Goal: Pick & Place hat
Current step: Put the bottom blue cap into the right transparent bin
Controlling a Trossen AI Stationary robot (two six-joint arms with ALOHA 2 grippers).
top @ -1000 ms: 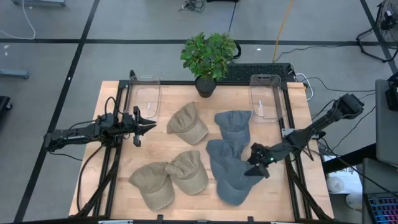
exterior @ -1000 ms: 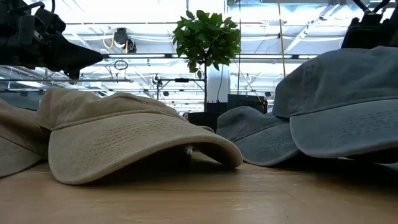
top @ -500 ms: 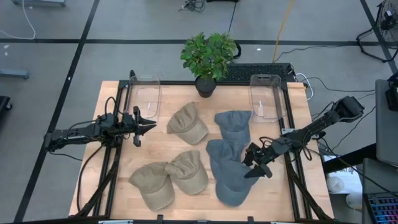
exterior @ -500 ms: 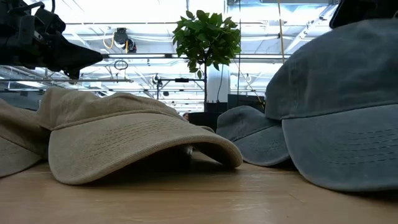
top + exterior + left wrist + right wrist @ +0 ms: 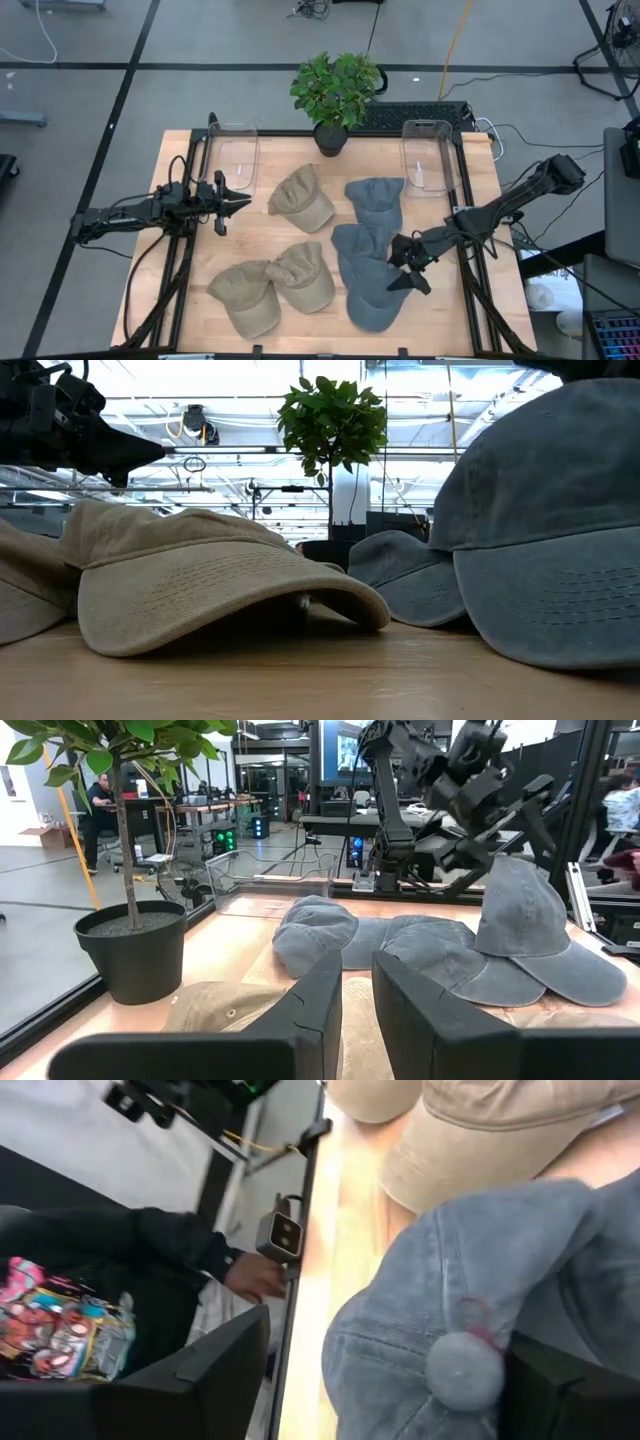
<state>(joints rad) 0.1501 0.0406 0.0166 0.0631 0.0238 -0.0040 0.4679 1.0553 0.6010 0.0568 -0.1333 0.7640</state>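
Three grey hats lie at the table's right middle, and three tan hats (image 5: 303, 197) (image 5: 305, 275) (image 5: 245, 298) lie left of them. My right gripper (image 5: 402, 268) is closing on the nearest grey hat (image 5: 375, 298), which also shows in the left wrist view (image 5: 530, 930) and the low view (image 5: 550, 530). The other grey hats (image 5: 375, 197) (image 5: 352, 240) lie flat, one brim overlapping the other. My left gripper (image 5: 238, 203) hovers open and empty over the table's left part, its fingers pointing at the tan hats. My right gripper is still open at the top of the grey hat's crown (image 5: 508, 868), beside the crown's button (image 5: 460, 1367). The fingers come slanting down from the table's right side. The crown is raised and the hat tilts, its brim (image 5: 590, 970) hanging low by the hat beneath.
A potted plant (image 5: 333, 95) stands at the far middle edge. Two clear bins (image 5: 236, 160) (image 5: 425, 160) sit at the far left and far right. A person's hand (image 5: 255, 1280) shows beyond the table's near edge. Black rails (image 5: 180, 270) run along both sides.
My right gripper has moved a little toward the table's left and near edge with the grey hat. The hat's crown has risen and come nearer the low camera, while its brim stays low. My left gripper has kept still.
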